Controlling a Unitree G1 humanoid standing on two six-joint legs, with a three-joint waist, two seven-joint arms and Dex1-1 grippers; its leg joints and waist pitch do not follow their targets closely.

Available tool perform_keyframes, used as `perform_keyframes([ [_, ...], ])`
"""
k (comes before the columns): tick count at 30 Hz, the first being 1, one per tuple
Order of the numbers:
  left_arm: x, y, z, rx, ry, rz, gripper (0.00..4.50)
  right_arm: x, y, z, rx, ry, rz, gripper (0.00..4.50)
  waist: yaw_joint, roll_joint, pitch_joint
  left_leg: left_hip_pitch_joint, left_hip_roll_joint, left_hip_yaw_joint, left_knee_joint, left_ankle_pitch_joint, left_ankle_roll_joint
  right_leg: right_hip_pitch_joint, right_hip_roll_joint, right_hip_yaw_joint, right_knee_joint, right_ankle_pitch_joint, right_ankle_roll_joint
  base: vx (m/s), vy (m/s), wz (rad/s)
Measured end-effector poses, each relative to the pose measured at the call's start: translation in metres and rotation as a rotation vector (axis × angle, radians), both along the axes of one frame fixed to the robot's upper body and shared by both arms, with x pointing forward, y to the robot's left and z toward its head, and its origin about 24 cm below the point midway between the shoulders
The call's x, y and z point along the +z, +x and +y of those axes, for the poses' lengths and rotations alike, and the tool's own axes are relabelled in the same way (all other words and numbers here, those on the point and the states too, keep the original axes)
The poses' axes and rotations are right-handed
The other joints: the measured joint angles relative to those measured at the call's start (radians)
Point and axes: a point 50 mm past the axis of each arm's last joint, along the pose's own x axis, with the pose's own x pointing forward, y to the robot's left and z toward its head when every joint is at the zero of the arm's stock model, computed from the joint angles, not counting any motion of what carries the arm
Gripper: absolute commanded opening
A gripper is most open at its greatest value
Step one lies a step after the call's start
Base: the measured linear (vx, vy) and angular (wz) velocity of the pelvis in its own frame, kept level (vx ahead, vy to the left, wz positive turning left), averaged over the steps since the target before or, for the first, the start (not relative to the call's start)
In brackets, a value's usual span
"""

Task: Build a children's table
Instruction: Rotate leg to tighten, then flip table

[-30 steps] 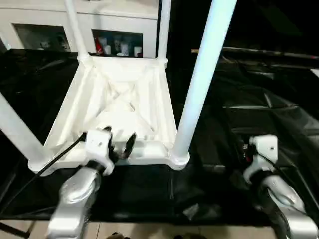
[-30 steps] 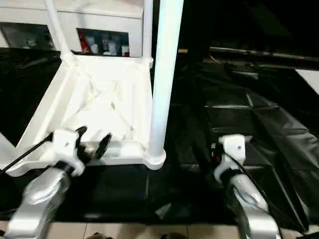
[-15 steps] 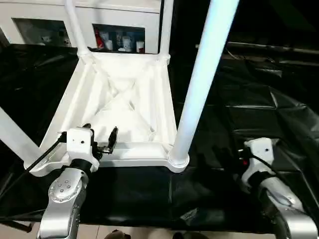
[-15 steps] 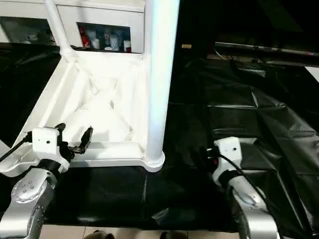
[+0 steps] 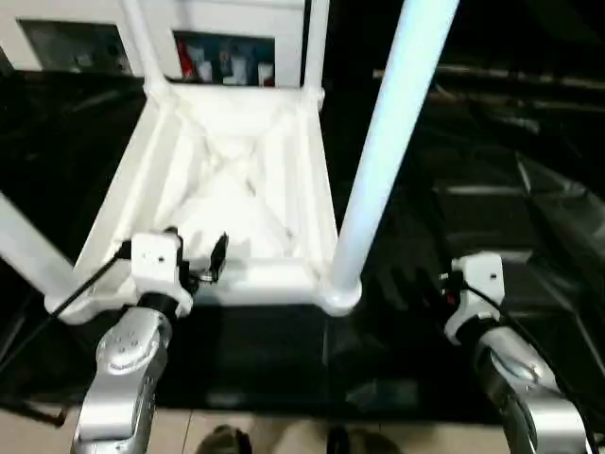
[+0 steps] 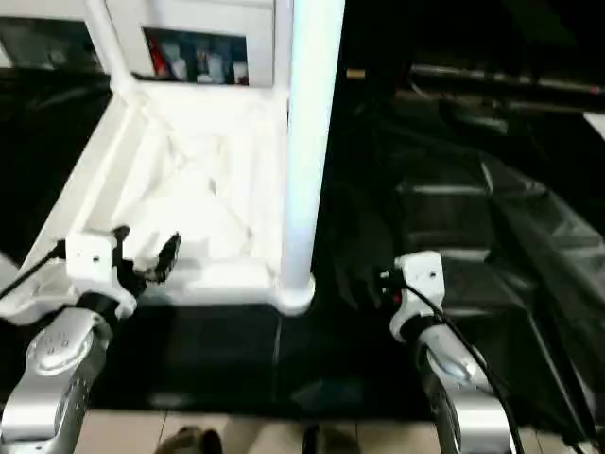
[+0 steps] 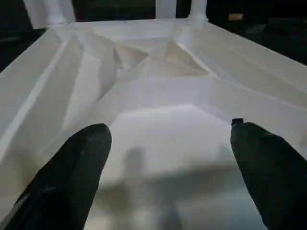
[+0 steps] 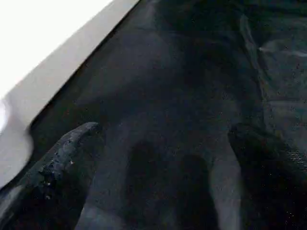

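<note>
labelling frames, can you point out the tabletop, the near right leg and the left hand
tabletop (image 5: 236, 203), left eye view, on its ribbed underside
near right leg (image 5: 383, 161), left eye view, on the middle of the tube
left hand (image 5: 194, 260), left eye view, between its open fingertips

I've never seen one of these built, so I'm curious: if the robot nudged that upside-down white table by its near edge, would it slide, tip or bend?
The children's table looks like hollow white plastic, so probably light. It lies flat, legs pointing up, on the glossy black cover, so it would likely slide rather than tip. The ribbed underside suggests it stays fairly stiff.
</note>
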Motion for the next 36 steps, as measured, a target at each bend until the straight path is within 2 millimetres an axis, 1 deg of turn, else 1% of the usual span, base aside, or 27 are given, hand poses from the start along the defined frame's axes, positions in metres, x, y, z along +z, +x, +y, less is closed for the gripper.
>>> perform_keyframes([
  [1, -0.003, -0.002, 0.001, 0.004, 0.001, 0.012, 4.44, -0.001, -0.001, 0.0, 0.002, 0.001, 0.002, 4.5, -0.003, 0.006, 0.01, 0.019, 0.006, -0.001, 0.002, -0.008, -0.013, 0.013, -0.004, -0.019, -0.009, -0.008, 0.009, -0.171, 0.046, -0.17],
  [2, -0.007, -0.006, 0.004, 0.01, 0.006, 0.033, 4.44, -0.001, -0.002, 0.0, 0.006, 0.005, 0.003, 4.5, -0.004, 0.024, 0.028, 0.036, 0.019, -0.004, -0.004, -0.009, -0.015, 0.055, -0.01, -0.054, 0.007, -0.052, 0.013, -0.242, 0.083, -0.13],
  [3, -0.006, -0.006, 0.004, 0.004, 0.014, 0.035, 4.44, -0.002, -0.005, -0.001, 0.0, 0.006, 0.008, 4.5, 0.015, 0.028, 0.038, 0.046, 0.016, 0.014, -0.009, -0.01, -0.017, 0.053, -0.025, -0.068, 0.104, -0.118, -0.004, -0.242, 0.083, -0.13],
  [4, -0.004, -0.005, 0.003, -0.002, 0.017, 0.025, 4.44, -0.005, -0.008, -0.003, -0.005, 0.003, 0.02, 4.5, 0.033, 0.015, 0.037, 0.052, 0.016, 0.035, -0.012, -0.01, -0.017, 0.061, -0.032, -0.071, 0.159, -0.148, -0.01, -0.2, 0.014, 0.03],
  [5, 0.0, -0.007, 0.003, -0.008, 0.024, 0.009, 4.44, -0.005, -0.009, -0.005, -0.009, -0.002, 0.025, 4.5, 0.08, -0.038, 0.021, 0.047, 0.01, 0.087, -0.007, -0.007, -0.023, 0.108, -0.025, -0.009, 0.227, -0.255, 0.0, -0.006, -0.175, 0.05],
  [6, -0.005, -0.011, 0.004, -0.001, 0.018, 0.032, 4.44, -0.001, -0.004, -0.006, -0.001, -0.011, 0.007, 4.5, 0.087, -0.063, 0.016, 0.028, 0.012, 0.088, 0.039, -0.023, -0.052, 0.101, -0.009, 0.023, 0.259, -0.317, -0.002, -0.006, -0.175, 0.05],
  [7, -0.014, -0.018, 0.006, 0.003, 0.019, 0.077, 4.44, 0.003, -0.001, -0.005, 0.004, -0.006, -0.009, 4.5, 0.099, -0.038, 0.014, 0.026, 0.001, 0.037, 0.075, -0.043, -0.059, 0.103, -0.004, 0.029, 0.266, -0.315, -0.002, 0.108, -0.144, 0.09],
  [8, -0.024, -0.025, 0.006, -0.008, 0.011, 0.131, 4.44, 0.001, -0.004, -0.007, -0.002, 0.006, -0.004, 4.5, 0.112, -0.011, 0.018, 0.049, -0.022, -0.052, 0.095, -0.058, -0.061, 0.116, 0.017, 0.031, 0.249, -0.307, -0.004, -0.029, 0.008, 0.29],
  [9, -0.024, -0.025, 0.007, -0.009, 0.003, 0.134, 4.44, -0.001, -0.006, -0.007, -0.004, 0.014, 0.005, 4.5, 0.119, -0.002, 0.021, 0.063, -0.029, -0.063, 0.079, -0.062, -0.066, 0.115, 0.022, 0.034, 0.233, -0.293, -0.005, -0.029, 0.008, 0.29],
  [10, -0.022, -0.025, 0.009, -0.002, 0.005, 0.13, 4.44, -0.003, -0.008, -0.005, 0.01, 0.034, 0.012, 4.5, 0.119, -0.002, 0.027, 0.068, -0.028, -0.053, 0.056, -0.06, -0.073, 0.118, 0.025, 0.04, 0.215, -0.279, -0.007, -0.141, 0.035, 0.33],
  [11, -0.019, -0.026, 0.017, 0.027, 0.021, 0.127, 4.44, -0.002, -0.008, 0.002, 0.046, 0.072, 0.009, 4.5, 0.118, -0.002, 0.027, 0.069, -0.024, -0.043, 0.027, -0.046, -0.069, 0.121, 0.026, 0.04, 0.183, -0.252, -0.011, -0.072, 0.036, 0.17],
  [12, -0.017, -0.026, 0.022, 0.045, 0.034, 0.119, 4.44, -0.002, -0.008, 0.006, 0.07, 0.089, 0.003, 4.5, 0.114, 0.0, 0.026, 0.071, -0.022, -0.039, 0.011, -0.037, -0.061, 0.127, 0.028, 0.038, 0.161, -0.232, -0.014, -0.072, 0.036, 0.17],
  [14, -0.01, -0.026, 0.03, 0.081, 0.049, 0.093, 4.44, 0.002, -0.008, 0.009, 0.104, 0.111, -0.016, 4.5, 0.104, 0.004, 0.024, 0.071, -0.019, -0.032, -0.004, -0.025, -0.051, 0.134, 0.028, 0.035, 0.13, -0.21, -0.01, -0.024, 0.069, 0.03],
  [16, -0.004, -0.024, 0.031, 0.096, 0.052, 0.069, 4.44, 0.005, -0.009, 0.01, 0.135, 0.134, -0.03, 4.5, 0.094, 0.002, 0.023, 0.069, -0.019, -0.025, -0.013, -0.016, -0.044, 0.135, 0.025, 0.035, 0.116, -0.199, -0.003, -0.011, 0.07, -0.03],
  [17, -0.002, -0.022, 0.03, 0.093, 0.051, 0.058, 4.44, 0.007, -0.011, 0.012, 0.161, 0.145, -0.038, 4.5, 0.089, 0.001, 0.023, 0.068, -0.019, -0.022, -0.013, -0.014, -0.041, 0.138, 0.023, 0.035, 0.113, -0.196, 0.001, 0.004, 0.06, -0.03],
  [18, 0.001, -0.02, 0.029, 0.09, 0.05, 0.047, 4.44, 0.007, -0.015, 0.015, 0.205, 0.174, -0.04, 4.5, 0.083, 0.001, 0.023, 0.068, -0.019, -0.022, -0.014, -0.011, -0.037, 0.142, 0.022, 0.034, 0.106, -0.191, 0.005, 0.004, 0.06, -0.03],
  [20, 0.007, -0.016, 0.029, 0.107, 0.048, 0.025, 4.44, 0.008, -0.024, 0.021, 0.302, 0.21, -0.036, 4.5, 0.078, 0.0, 0.024, 0.069, -0.019, -0.02, -0.014, -0.011, -0.036, 0.145, 0.021, 0.034, 0.095, -0.184, 0.007, -0.003, 0.026, -0.02],
  [22, 0.011, -0.014, 0.034, 0.16, 0.041, 0.011, 4.44, 0.011, -0.032, 0.027, 0.398, 0.239, -0.032, 4.5, 0.072, 0.0, 0.023, 0.069, -0.019, -0.02, -0.017, -0.012, -0.036, 0.147, 0.02, 0.033, 0.085, -0.177, 0.01, 0.0, 0.0, 0.0],
  [24, 0.016, -0.011, 0.042, 0.221, 0.031, -0.002, 4.44, 0.014, -0.034, 0.032, 0.464, 0.266, -0.036, 4.5, 0.06, -0.002, 0.023, 0.069, -0.019, -0.02, -0.017, -0.011, -0.035, 0.146, 0.018, 0.033, 0.082, -0.173, 0.011, 0.0, 0.0, 0.0],
  [25, 0.017, -0.011, 0.044, 0.243, 0.023, -0.011, 4.44, 0.016, -0.035, 0.033, 0.485, 0.274, -0.041, 4.5, 0.057, -0.003, 0.022, 0.069, -0.019, -0.02, -0.017, -0.011, -0.035, 0.146, 0.018, 0.033, 0.082, -0.172, 0.011, 0.0, 0.0, 0.0],
  [26, 0.018, -0.008, 0.046, 0.289, -0.002, -0.017, 4.44, 0.018, -0.035, 0.034, 0.514, 0.275, -0.044, 4.5, 0.056, -0.005, 0.021, 0.069, -0.019, -0.019, -0.018, -0.011, -0.035, 0.146, 0.017, 0.033, 0.081, -0.171, 0.012, 0.0, 0.0, 0.0],
  [29, 0.017, -0.005, 0.052, 0.352, -0.049, -0.013, 4.44, 0.02, -0.035, 0.039, 0.555, 0.28, -0.05, 4.5, 0.056, -0.009, 0.018, 0.071, -0.019, -0.018, -0.02, -0.011, -0.035, 0.145, 0.017, 0.032, 0.081, -0.169, 0.012, 0.0, 0.0, 0.0],
  [31, 0.016, 0.0, 0.053, 0.351, -0.076, -0.006, 4.44, 0.02, -0.029, 0.042, 0.565, 0.28, -0.057, 4.5, 0.056, -0.016, 0.016, 0.072, -0.019, -0.017, -0.022, -0.011, -0.035, 0.145, 0.016, 0.032, 0.081, -0.168, 0.012, 0.0, 0.0, 0.0],
  [32, 0.017, 0.009, 0.052, 0.332, -0.098, -0.006, 4.44, 0.022, -0.019, 0.045, 0.561, 0.277, -0.068, 4.5, 0.057, -0.02, 0.015, 0.072, -0.018, -0.016, -0.023, -0.01, -0.035, 0.143, 0.016, 0.031, 0.082, -0.167, 0.011, 0.0, 0.0, 0.0],
  [34, 0.022, 0.02, 0.047, 0.277, -0.136, -0.019, 4.44, 0.027, -0.007, 0.049, 0.547, 0.257, -0.105, 4.5, 0.06, -0.025, 0.013, 0.071, -0.018, -0.016, -0.025, -0.005, -0.035, 0.142, 0.015, 0.03, 0.082, -0.165, 0.01, 0.0, 0.0, 0.0],
  [36, 0.022, 0.025, 0.044, 0.238, -0.157, -0.015, 4.44, 0.027, -0.002, 0.052, 0.536, 0.238, -0.116, 4.5, 0.065, -0.03, 0.008, 0.072, -0.018, -0.012, -0.027, -0.003, -0.035, 0.142, 0.013, 0.03, 0.081, -0.165, 0.01, 0.0, 0.0, 0.0],
])
